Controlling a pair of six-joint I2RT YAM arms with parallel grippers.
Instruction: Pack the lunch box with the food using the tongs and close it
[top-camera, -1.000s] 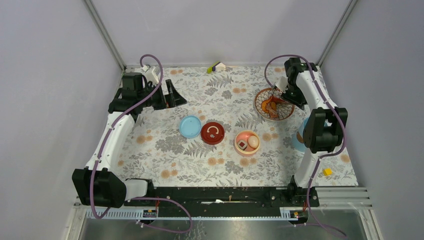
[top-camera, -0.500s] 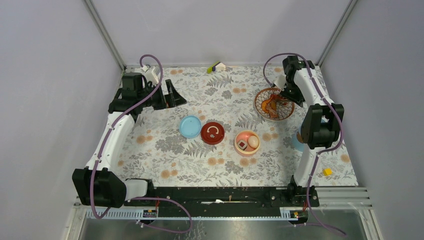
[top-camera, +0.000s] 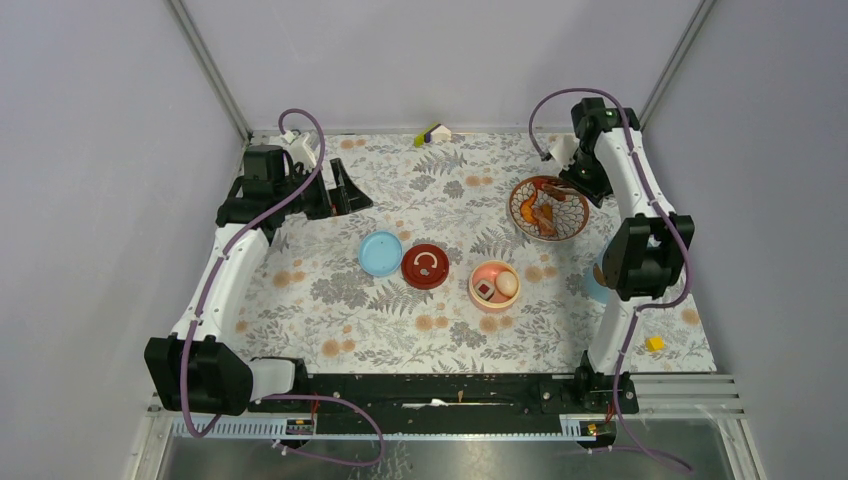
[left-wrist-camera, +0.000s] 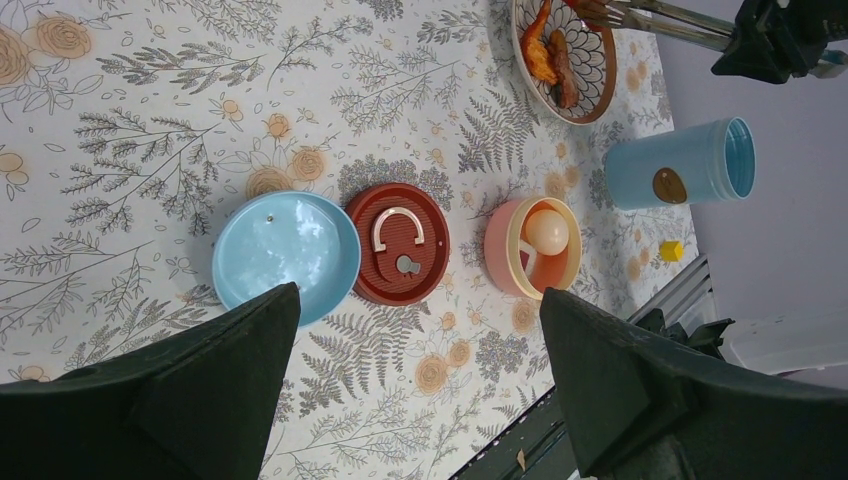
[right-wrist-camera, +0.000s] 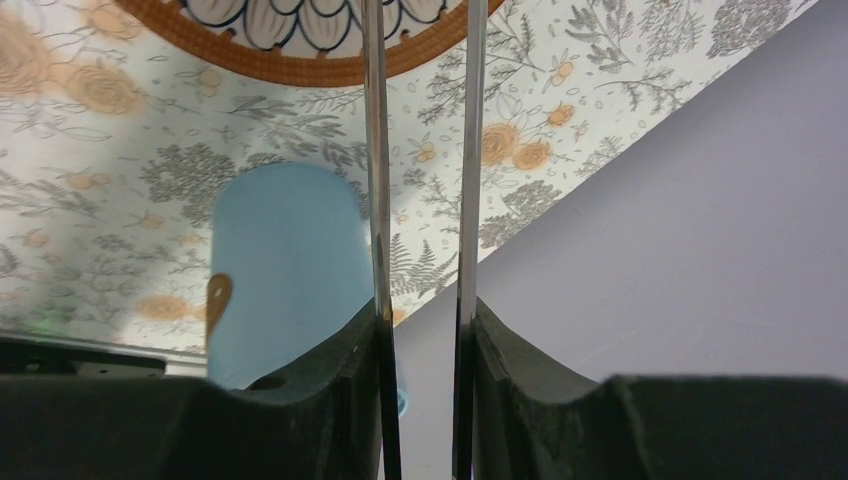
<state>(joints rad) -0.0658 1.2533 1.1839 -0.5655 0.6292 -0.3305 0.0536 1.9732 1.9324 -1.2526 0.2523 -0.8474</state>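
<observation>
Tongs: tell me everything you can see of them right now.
The tongs are slim, shiny, silvery metal, with two long thin arms running nearly parallel and a narrow gap between them. The right gripper holds them near their back end, one finger pressed against the outside of each arm. They are held in the air, reaching out over the brown-rimmed patterned dish. The left wrist view shows their tips above the dish's rim. Whether the tips pinch anything cannot be told.
</observation>
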